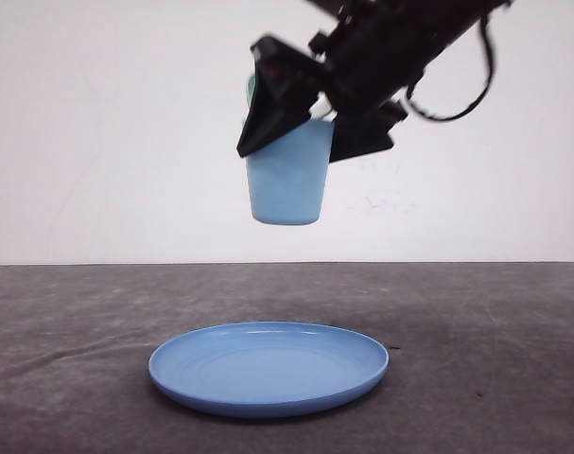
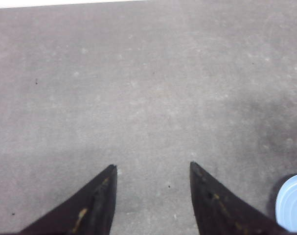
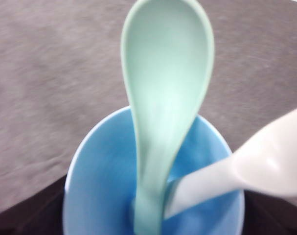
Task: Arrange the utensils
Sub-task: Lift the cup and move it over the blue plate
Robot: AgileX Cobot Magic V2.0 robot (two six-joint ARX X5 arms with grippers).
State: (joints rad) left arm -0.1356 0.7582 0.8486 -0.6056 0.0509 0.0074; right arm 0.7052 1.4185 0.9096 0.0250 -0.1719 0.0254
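- Right wrist view: the mint-green spoon (image 3: 163, 98) is standing in the light blue cup (image 3: 104, 191), handle down and oval bowl rising above the rim.
- Beside it, a white utensil (image 3: 246, 171) is leaning in the same cup, its head sticking out over the rim; the head is too blurred to say whether it is a fork.
- In the front view, the right gripper (image 1: 315, 123) is holding the cup (image 1: 287, 184) in the air, its dark jaws pressing on the cup's two sides near the rim.
- The cup is hanging upright, well above the round blue plate (image 1: 268, 369), and a sliver of the spoon (image 1: 252, 90) is peeking out behind the gripper.
- The plate is lying flat on the grey table (image 1: 69, 331), near its front edge.
- In the left wrist view, the left gripper (image 2: 153, 169) is hovering over bare table (image 2: 138, 88), jaws spread apart and gripping nothing, with the plate's edge (image 2: 292, 203) just in sight.
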